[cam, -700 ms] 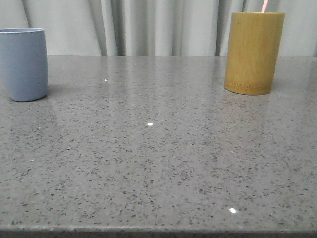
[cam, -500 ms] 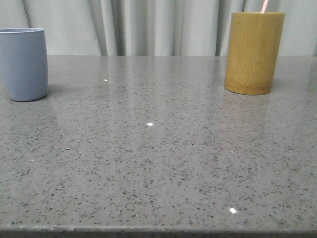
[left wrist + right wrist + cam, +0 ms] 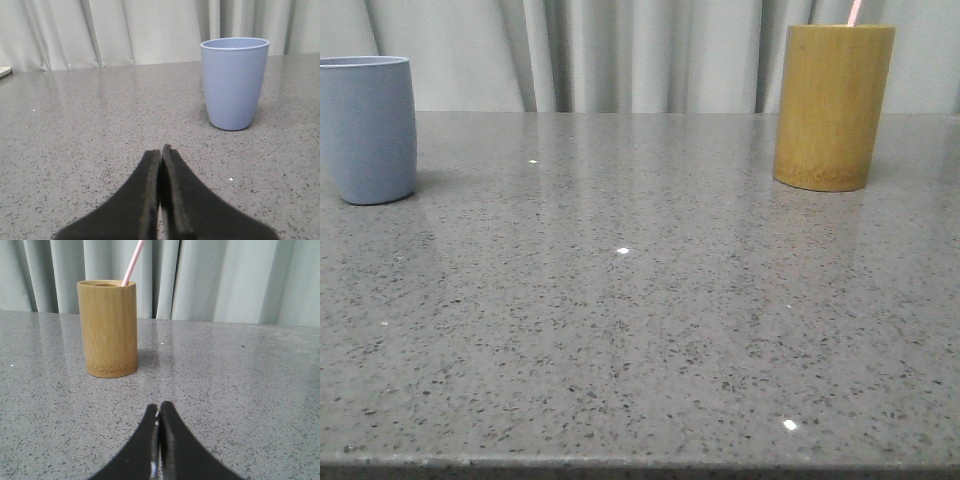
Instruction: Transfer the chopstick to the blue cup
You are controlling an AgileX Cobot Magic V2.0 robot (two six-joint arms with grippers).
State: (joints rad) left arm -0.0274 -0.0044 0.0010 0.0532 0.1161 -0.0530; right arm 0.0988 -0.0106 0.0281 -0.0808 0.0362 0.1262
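Note:
The blue cup (image 3: 368,130) stands upright at the far left of the grey table; it also shows in the left wrist view (image 3: 234,83). A pale pink chopstick (image 3: 854,12) sticks up out of the tan bamboo holder (image 3: 832,106) at the far right, and shows leaning in the right wrist view (image 3: 133,262). My left gripper (image 3: 161,151) is shut and empty, low over the table, short of the cup. My right gripper (image 3: 159,407) is shut and empty, short of the holder (image 3: 107,328). Neither gripper shows in the front view.
The speckled grey stone table (image 3: 640,300) spreads between the cup and the holder. Pale curtains (image 3: 640,50) hang behind its far edge. The table's front edge runs along the bottom of the front view.

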